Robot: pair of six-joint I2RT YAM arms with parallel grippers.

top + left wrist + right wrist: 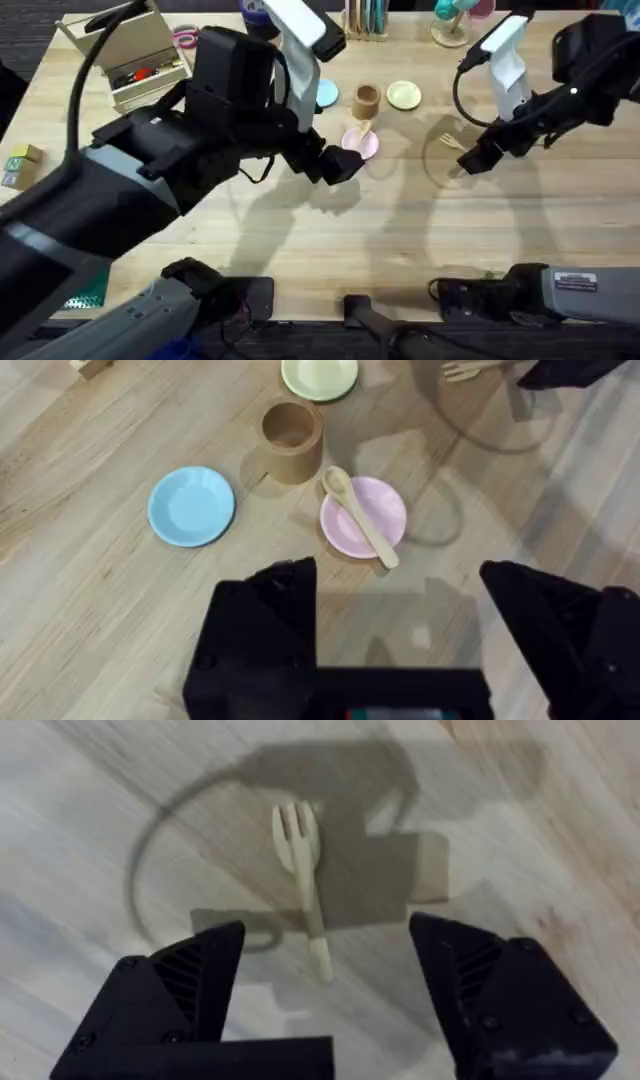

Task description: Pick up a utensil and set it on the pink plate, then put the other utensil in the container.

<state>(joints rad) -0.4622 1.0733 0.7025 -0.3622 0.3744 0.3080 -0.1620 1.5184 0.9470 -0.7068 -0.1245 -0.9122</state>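
The pale wooden spoon (360,515) lies across the pink plate (385,505) with its bowl over the rim toward the brown wooden container (291,438). Overhead, the spoon (362,130) rests on the pink plate (366,147), just in front of the container (367,98). My left gripper (400,590) is open and empty, hovering a little short of the plate (340,165). The wooden fork (305,860) lies flat on the table. My right gripper (325,955) hangs open above it, the handle end between its fingers (200,970). Overhead, the fork (450,140) lies beside the right gripper (470,160).
A light blue plate (327,95) and a pale yellow plate (404,95) flank the container. A beige lidded box (125,55) stands at the back left. Small blocks (20,165) sit at the left edge, and holders line the back edge.
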